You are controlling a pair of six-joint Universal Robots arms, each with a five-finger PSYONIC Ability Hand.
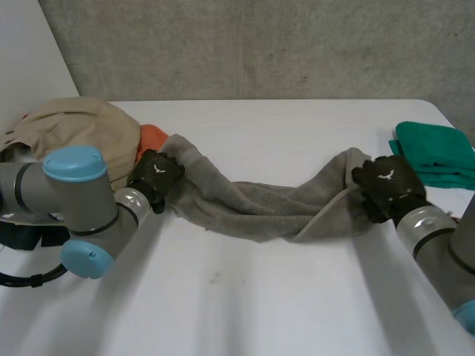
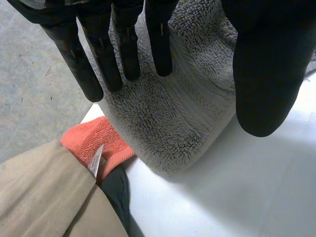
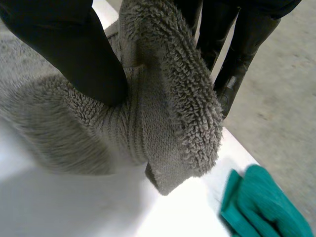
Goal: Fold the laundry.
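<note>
grey concrete (image 1: 260,44) lies beyond the far edge of the white desk (image 1: 245,297) where both my arms work. across the middle of the desk a grey towel (image 1: 260,208) lies bunched into a long, rope-like band that sags toward me between its two ends.

my left robot hand (image 1: 156,176) has the towel's left end. in the left wrist view my fingers (image 2: 123,54) run straight down one face of the terry cloth and my thumb (image 2: 266,74) stands on the other face, so the cloth is pinched between them; a rounded corner of the towel hangs past my fingertips onto the desk. just beside that corner an orange cloth (image 1: 152,139) pokes out from under a heap of tan fabric (image 1: 74,130) at the desk's left edge, with a small white tag showing where the two meet.

my right robot hand (image 1: 387,185) has the towel's right end. in the right wrist view my thumb (image 3: 74,44) presses into the gathered pile and my fingers (image 3: 242,44) sit on the far side of it, with a thick fold of the towel clamped between them and a hemmed corner drooping below. a green cloth (image 1: 434,152) lies folded near the desk's right edge, close to this hand but apart from the towel.
</note>
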